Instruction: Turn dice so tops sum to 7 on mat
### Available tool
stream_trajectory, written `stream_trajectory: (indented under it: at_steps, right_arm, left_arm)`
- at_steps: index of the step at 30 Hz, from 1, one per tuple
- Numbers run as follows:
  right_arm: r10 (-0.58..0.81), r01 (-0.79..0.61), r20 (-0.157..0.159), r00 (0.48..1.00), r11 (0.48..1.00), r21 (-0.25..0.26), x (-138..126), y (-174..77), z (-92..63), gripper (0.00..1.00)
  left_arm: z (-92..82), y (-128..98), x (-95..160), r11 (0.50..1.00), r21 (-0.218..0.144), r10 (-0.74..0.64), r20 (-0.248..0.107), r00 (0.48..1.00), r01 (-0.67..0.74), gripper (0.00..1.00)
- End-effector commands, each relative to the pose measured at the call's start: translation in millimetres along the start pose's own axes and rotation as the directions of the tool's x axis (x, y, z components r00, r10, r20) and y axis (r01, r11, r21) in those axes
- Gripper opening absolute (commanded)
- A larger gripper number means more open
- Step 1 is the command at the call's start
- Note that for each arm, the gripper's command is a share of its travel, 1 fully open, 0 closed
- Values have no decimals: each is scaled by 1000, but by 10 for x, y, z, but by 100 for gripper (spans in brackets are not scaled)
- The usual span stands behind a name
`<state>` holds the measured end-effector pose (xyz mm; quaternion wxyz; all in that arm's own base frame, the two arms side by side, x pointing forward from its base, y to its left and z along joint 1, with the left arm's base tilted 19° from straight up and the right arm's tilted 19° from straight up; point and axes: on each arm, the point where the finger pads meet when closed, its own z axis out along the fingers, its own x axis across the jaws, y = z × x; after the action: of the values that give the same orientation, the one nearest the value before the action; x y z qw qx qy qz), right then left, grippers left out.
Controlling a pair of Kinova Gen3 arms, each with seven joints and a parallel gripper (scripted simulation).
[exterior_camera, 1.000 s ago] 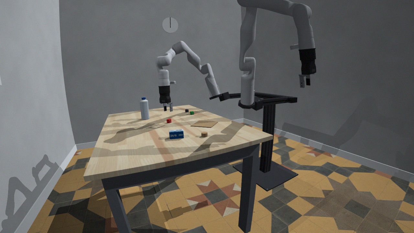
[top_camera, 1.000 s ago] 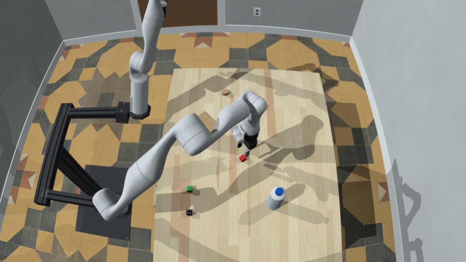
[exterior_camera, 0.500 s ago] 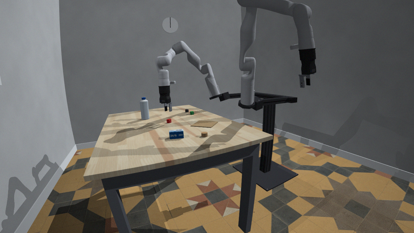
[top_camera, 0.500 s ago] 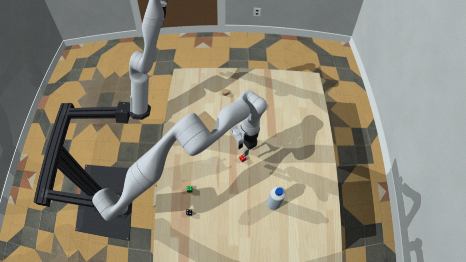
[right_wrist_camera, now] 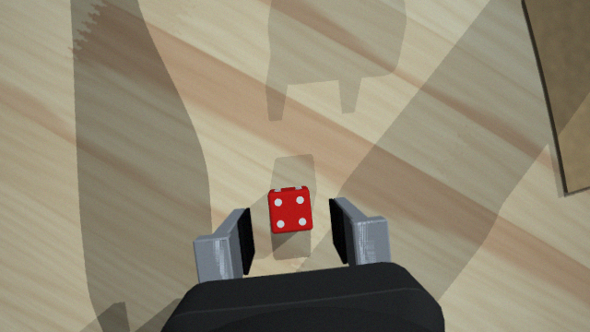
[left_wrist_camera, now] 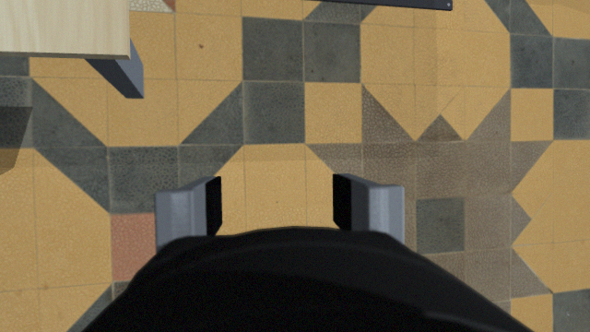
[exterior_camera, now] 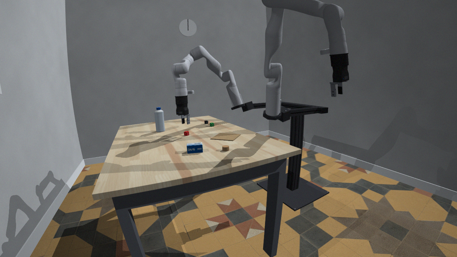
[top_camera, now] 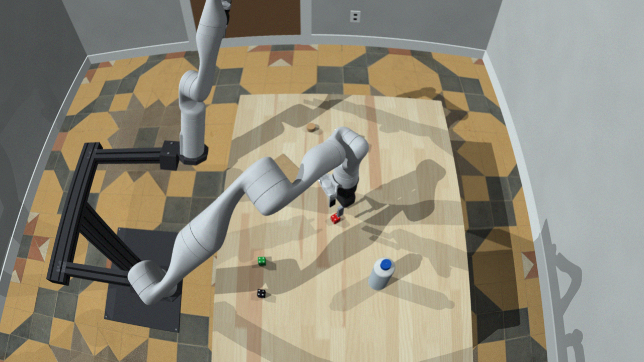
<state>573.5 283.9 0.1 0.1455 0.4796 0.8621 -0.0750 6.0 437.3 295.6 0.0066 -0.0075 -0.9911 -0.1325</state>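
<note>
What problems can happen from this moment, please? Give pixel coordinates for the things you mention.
The red die (top_camera: 334, 218) (exterior_camera: 186, 133) (right_wrist_camera: 290, 210) shows four on top, and the green die (top_camera: 261, 260) (exterior_camera: 211, 124) and black die (top_camera: 261, 293) (exterior_camera: 206, 122) also appear to show four: unless they are turned, the sum would be too high.

The right gripper (top_camera: 336, 207) (exterior_camera: 185, 123) (right_wrist_camera: 291, 226) is open above the red die; coming down slightly off-centre, a finger might knock it.

The mat (top_camera: 287, 165) (exterior_camera: 225, 136) (right_wrist_camera: 569, 101) looks small, so a die could end over its edge.
</note>
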Motion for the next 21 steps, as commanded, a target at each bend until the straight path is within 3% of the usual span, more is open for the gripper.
stream_trajectory:
  at_steps: [1, 21]
  right_arm:
    - [0, 0, 0, 1000, 1000, -3, 1, 9, -5, 79]
    - [0, 0, 0, 1000, 1000, -3, -2, 10, 242, 79]
  left_arm:
    - [-7, 4, 3, 1000, -2, 0, 0, 1000, 0, 100]
    - [-7, 4, 3, 1000, -2, 0, 0, 1000, 0, 100]
